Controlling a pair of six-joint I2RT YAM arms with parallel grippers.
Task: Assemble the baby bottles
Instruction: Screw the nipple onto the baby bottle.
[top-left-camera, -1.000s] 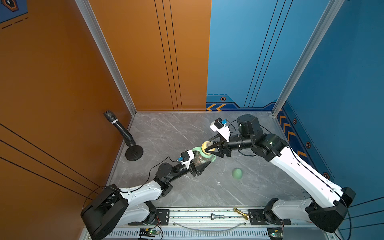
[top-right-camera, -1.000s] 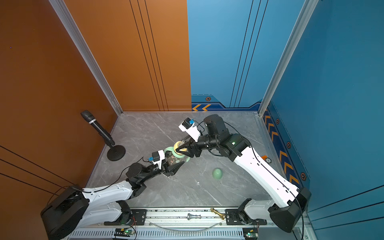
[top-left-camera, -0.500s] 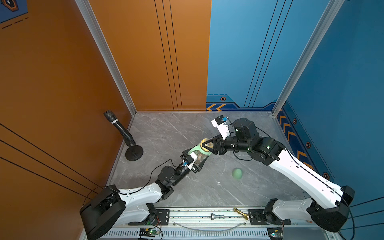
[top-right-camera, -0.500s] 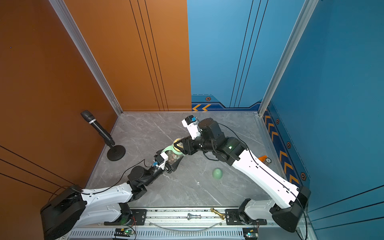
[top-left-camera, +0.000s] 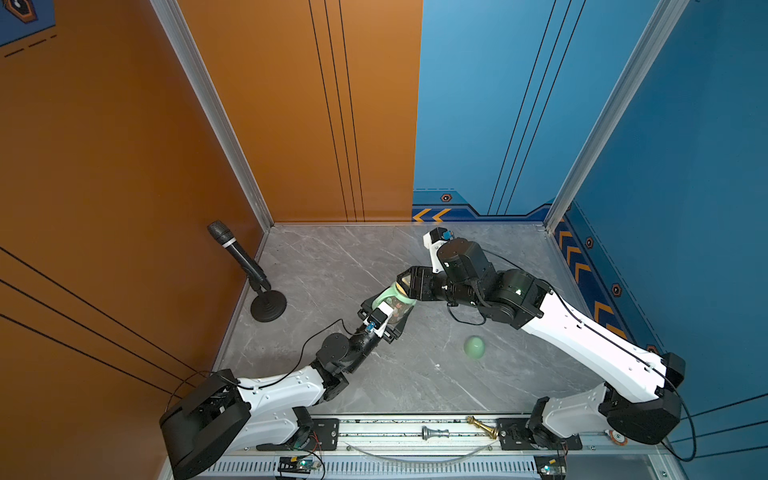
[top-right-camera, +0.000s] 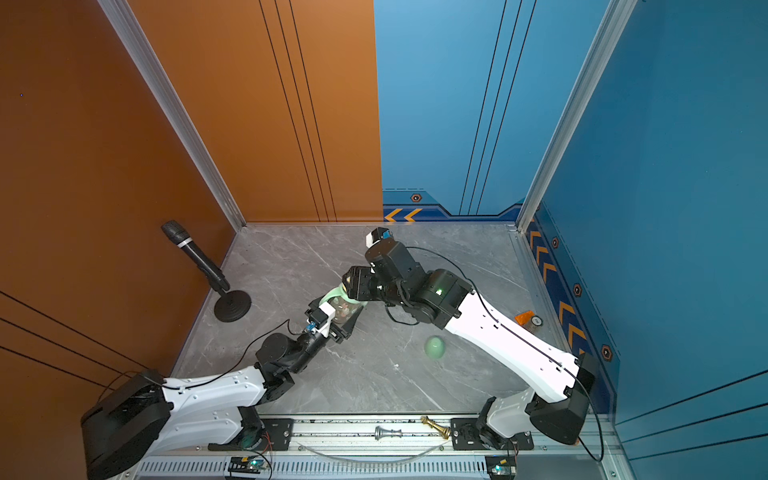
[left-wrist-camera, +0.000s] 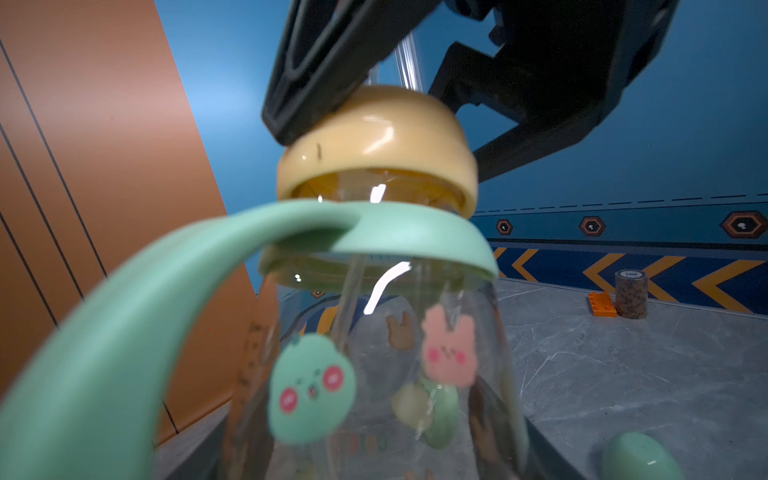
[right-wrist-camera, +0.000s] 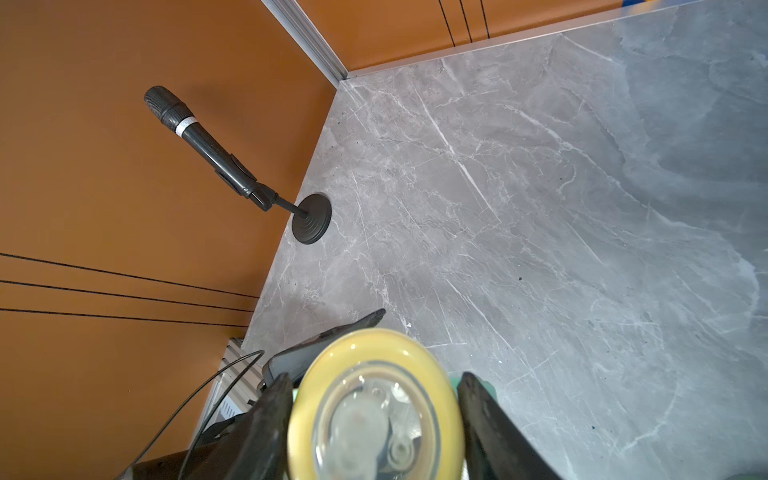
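The baby bottle (top-left-camera: 398, 311) (top-right-camera: 345, 309), clear amber with printed figures, is held off the table, and my left gripper (top-left-camera: 384, 324) is shut on its body. The mint-green two-handled ring (left-wrist-camera: 374, 228) sits at its neck. Above it is the pale yellow collar (left-wrist-camera: 374, 137) (right-wrist-camera: 376, 407), with the straw (left-wrist-camera: 405, 62) rising from it. My right gripper (top-left-camera: 409, 284) (right-wrist-camera: 374, 382) straddles the collar, jaws open. One finger (left-wrist-camera: 316, 75) rests on the collar's edge and the other stands just clear. The mint-green dome cap (top-left-camera: 474, 347) (top-right-camera: 435, 347) lies alone on the table.
A black microphone (top-left-camera: 239, 257) on a round stand (top-left-camera: 268, 305) leans at the left wall. A small brown jar (top-right-camera: 536, 321) with an orange piece (left-wrist-camera: 601, 303) stands by the right wall. Two chess pieces (top-left-camera: 436, 432) lie on the front rail.
My right wrist has turned over the collar and its jaws have widened. The left gripper has kept hold of the bottle and carried it slightly back and left.
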